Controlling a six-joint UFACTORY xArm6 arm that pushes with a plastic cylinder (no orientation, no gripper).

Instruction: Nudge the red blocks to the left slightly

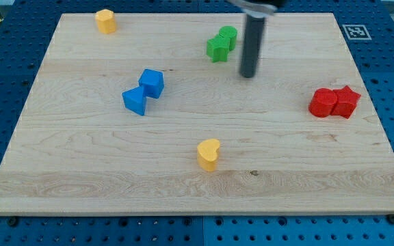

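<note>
Two red blocks touch each other at the view's right: a round red block (323, 102) on the left and a red star-shaped block (347, 101) on the right. My tip (249, 74) stands on the board well to the left of them and a little higher in the view, apart from every block. It is just right of the green blocks (221, 44).
The wooden board (197, 198) carries two touching green blocks near the top middle, two touching blue blocks (144, 91) at centre left, a yellow block (105, 20) at the top left and a yellow heart-shaped block (208, 154) near the bottom middle.
</note>
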